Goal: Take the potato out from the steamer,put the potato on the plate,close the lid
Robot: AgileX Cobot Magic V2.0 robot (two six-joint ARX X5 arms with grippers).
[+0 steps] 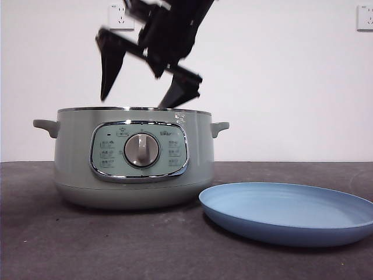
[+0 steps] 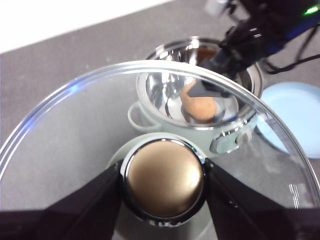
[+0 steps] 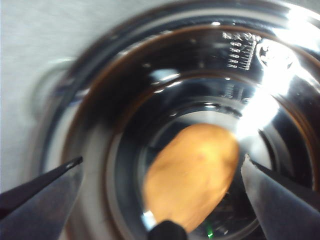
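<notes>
The pale green steamer (image 1: 76,157) stands open on the dark table, with no lid on it. My right gripper (image 1: 135,100) hangs just above its chrome rim, jaws open. In the right wrist view, that gripper (image 3: 162,160) straddles the orange-brown potato (image 3: 192,175) lying on the shiny pot floor, without touching it. My left gripper (image 2: 165,187) is shut on the knob of the glass lid (image 2: 75,130), held in the air off to the side. Through the glass I see the steamer (image 2: 145,120) and the potato (image 2: 200,106). The light-blue plate (image 1: 291,213) lies right of the steamer.
A white wall with sockets (image 1: 120,16) stands behind the table. The right arm (image 2: 250,35) with its cables reaches over the pot. The plate (image 2: 295,115) sits close against the steamer's side.
</notes>
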